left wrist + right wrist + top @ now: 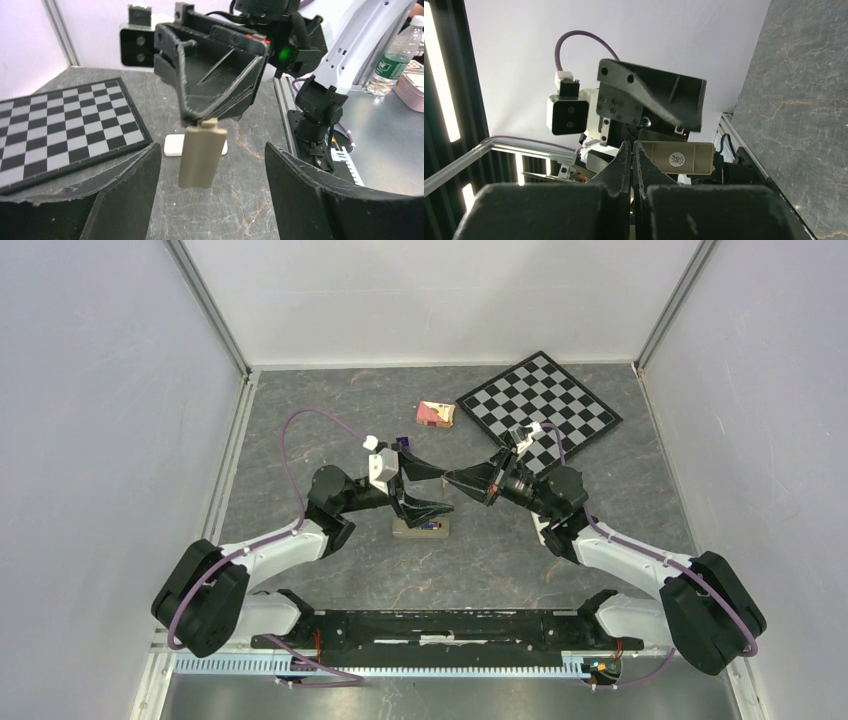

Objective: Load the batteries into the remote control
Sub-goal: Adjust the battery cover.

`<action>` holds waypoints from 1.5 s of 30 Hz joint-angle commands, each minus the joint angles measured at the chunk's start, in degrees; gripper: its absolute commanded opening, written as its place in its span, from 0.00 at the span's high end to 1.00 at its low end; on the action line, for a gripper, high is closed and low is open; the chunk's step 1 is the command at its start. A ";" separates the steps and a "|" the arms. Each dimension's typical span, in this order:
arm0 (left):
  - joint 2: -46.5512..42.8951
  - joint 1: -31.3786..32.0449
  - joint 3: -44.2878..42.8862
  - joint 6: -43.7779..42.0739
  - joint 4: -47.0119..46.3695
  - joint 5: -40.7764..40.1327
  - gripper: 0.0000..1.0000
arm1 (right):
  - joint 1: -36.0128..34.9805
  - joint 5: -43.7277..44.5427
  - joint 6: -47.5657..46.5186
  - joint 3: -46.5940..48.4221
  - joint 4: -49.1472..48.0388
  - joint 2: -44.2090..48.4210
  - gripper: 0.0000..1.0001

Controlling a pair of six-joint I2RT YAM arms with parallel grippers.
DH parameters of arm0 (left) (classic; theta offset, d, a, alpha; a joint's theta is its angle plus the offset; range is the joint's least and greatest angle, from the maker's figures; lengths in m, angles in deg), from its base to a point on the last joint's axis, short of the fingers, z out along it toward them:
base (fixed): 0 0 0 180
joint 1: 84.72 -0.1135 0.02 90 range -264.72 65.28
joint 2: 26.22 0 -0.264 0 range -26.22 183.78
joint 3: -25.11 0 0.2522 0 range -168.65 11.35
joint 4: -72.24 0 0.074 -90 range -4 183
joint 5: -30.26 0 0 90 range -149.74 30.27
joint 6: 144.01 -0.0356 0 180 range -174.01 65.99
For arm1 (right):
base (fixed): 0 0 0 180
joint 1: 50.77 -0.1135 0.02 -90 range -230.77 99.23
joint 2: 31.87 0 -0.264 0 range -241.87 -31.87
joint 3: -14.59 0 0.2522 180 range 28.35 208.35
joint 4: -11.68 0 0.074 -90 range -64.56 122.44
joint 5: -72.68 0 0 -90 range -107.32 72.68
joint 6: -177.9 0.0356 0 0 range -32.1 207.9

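Note:
My right gripper (pixel 449 478) is shut on one end of a flat tan battery cover (pixel 200 156) and holds it in the air. The cover's ribbed inner side, with a round sticker, shows in the right wrist view (pixel 679 159) just past the closed fingertips (pixel 625 155). My left gripper (pixel 446 491) is open and empty, with its jaws either side of the hanging cover and not touching it (pixel 210 152). The olive-tan remote control (pixel 418 529) lies on the table under the left gripper, with a dark purple-blue patch at its right end. A small dark purple thing (pixel 404 443), perhaps batteries, lies beyond the left gripper.
A checkerboard (pixel 540 400) lies at the back right of the grey marbled table and shows in the left wrist view (pixel 60 130). A small pink and tan packet (pixel 436 415) lies beside it. A flat white piece (pixel 171 145) lies on the table under the right arm.

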 commanded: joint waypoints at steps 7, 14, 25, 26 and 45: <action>0.08 2.04 -3.07 -8.63 3.07 1.49 0.36 | -0.04 -0.79 4.19 1.05 -5.25 1.34 1.00; -0.64 2.06 -2.87 -10.10 4.19 -1.58 0.59 | -0.04 -1.09 3.73 0.78 -4.53 1.53 1.00; -5.08 2.04 -4.19 -20.14 17.67 -2.59 0.77 | 0.04 0.45 -8.09 3.33 7.53 2.76 0.52; -5.71 2.04 -5.27 -22.39 22.01 -2.53 0.77 | 0.26 1.22 -11.51 4.12 11.96 3.38 0.37; -3.07 2.73 -24.84 -48.46 71.72 -11.08 0.77 | 0.70 8.74 -63.26 26.71 58.61 2.22 0.22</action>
